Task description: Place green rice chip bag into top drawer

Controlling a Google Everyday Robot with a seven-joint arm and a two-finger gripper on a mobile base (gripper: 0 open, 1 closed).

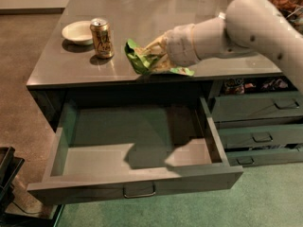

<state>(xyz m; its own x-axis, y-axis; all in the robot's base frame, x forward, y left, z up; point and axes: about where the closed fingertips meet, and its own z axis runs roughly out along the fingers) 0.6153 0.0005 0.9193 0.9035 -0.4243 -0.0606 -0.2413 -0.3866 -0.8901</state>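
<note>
1. Top drawer [142,189], lower centre: pulled fully open.
2. Gripper [155,52], centre frame at the counter's [142,13] front edge: clamped on the bag.
3. Green rice chip bag [138,60]: crumpled, above the drawer's rear. Advise clearing the edge, then lowering forward.

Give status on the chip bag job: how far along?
Done: the top drawer stands pulled open below the counter. In hand: the gripper is on the green rice chip bag, which lies crumpled at the counter's front edge. Left: carry the bag over the edge, lower it into the drawer, release.
</note>
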